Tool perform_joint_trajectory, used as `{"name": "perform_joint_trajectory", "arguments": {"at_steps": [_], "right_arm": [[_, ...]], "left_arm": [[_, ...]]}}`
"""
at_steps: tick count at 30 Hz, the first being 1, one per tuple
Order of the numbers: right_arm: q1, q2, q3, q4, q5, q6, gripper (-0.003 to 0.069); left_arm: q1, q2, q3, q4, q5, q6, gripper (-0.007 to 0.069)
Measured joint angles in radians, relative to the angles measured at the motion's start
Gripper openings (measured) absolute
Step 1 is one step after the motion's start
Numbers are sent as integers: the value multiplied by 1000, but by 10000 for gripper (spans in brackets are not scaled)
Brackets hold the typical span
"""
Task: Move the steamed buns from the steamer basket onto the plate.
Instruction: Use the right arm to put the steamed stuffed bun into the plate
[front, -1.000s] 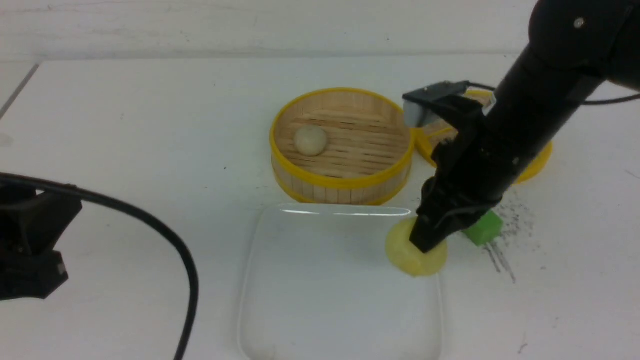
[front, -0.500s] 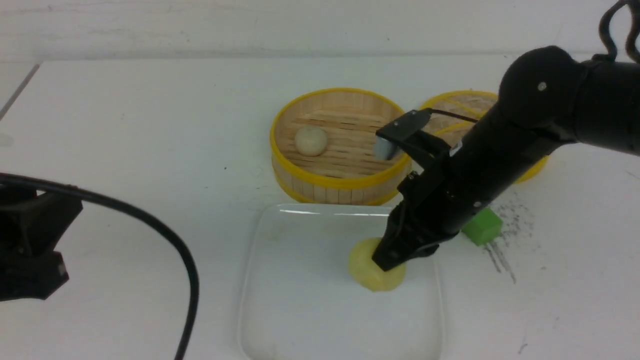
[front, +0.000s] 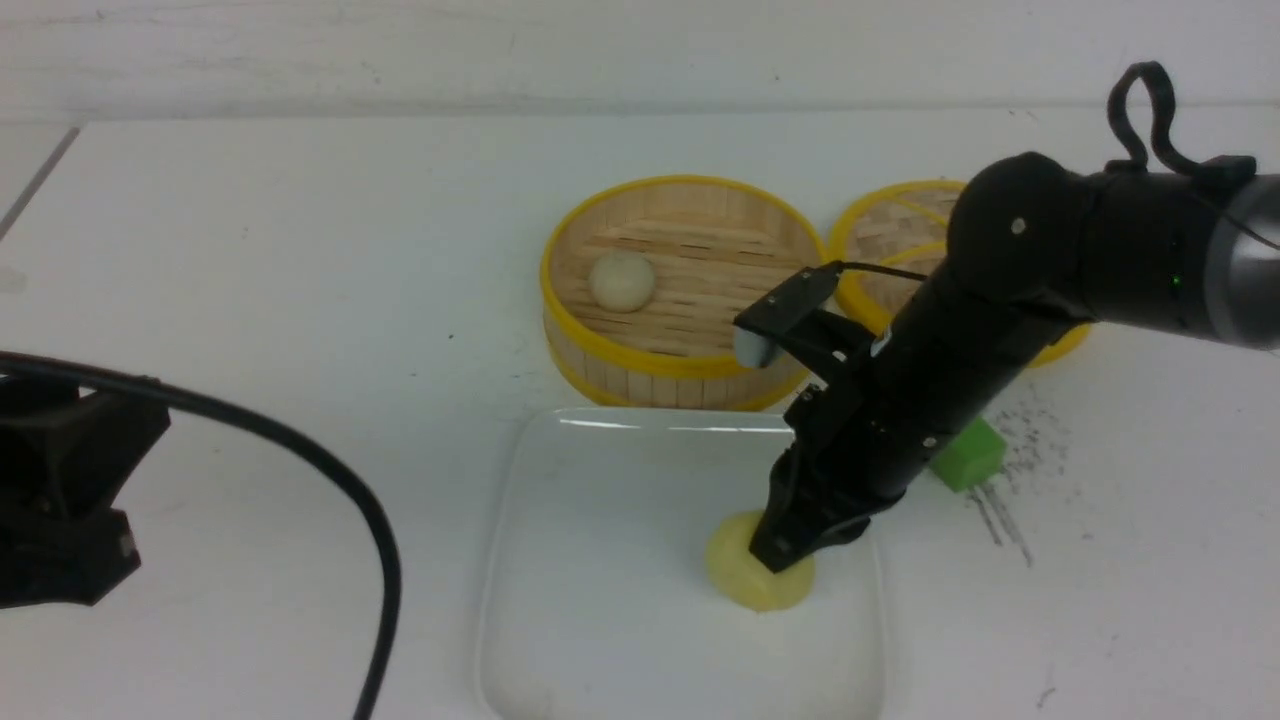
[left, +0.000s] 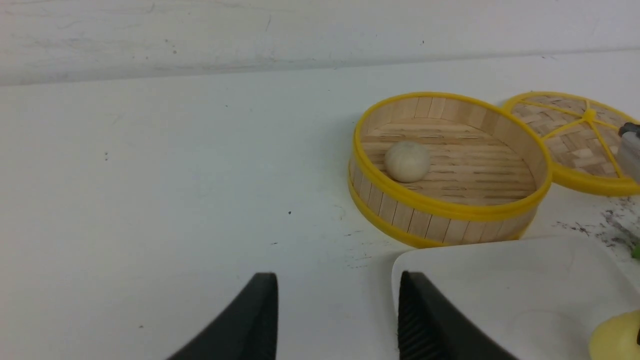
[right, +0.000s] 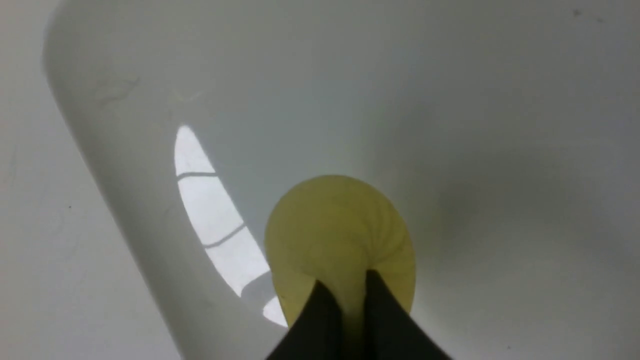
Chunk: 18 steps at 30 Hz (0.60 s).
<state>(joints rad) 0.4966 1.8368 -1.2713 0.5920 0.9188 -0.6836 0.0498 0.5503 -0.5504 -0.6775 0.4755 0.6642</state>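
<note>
Pinching the yellow bun (front: 742, 582), our right gripper (front: 778, 556) holds it on the plate (front: 600, 560). Our left gripper (left: 337, 281) hangs spread.

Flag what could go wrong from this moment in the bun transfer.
1. The right gripper pinches only a small fold at the top of the yellow bun; on release, the bun may cling and lift away with it.
2. The bun is close to the right rim of the plate, so a sideways drag could tip it off toward the green cube.
</note>
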Motion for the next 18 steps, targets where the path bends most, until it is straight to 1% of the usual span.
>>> {"name": "perform_joint_trajectory", "arguments": {"at_steps": [1,4,5,7,12,13,16,18], "right_arm": [[0,0,0,0,1,0,37],[0,0,0,-19,16,-3,97],[0,0,0,-34,22,-3,159],[0,0,0,-45,26,-3,253],[0,0,0,-51,28,-2,461],[0,0,0,-49,28,-2,491],[0,0,0,-40,21,-2,548],[0,-3,0,-37,3,-3,569]], "left_arm": [[0,0,0,0,0,0,356],[0,0,0,0,0,0,356],[0,0,0,0,2,0,356],[0,0,0,0,8,0,356],[0,0,0,0,15,0,356],[0,0,0,0,16,0,356],[0,0,0,0,18,0,356],[0,0,0,0,19,0,356]]}}
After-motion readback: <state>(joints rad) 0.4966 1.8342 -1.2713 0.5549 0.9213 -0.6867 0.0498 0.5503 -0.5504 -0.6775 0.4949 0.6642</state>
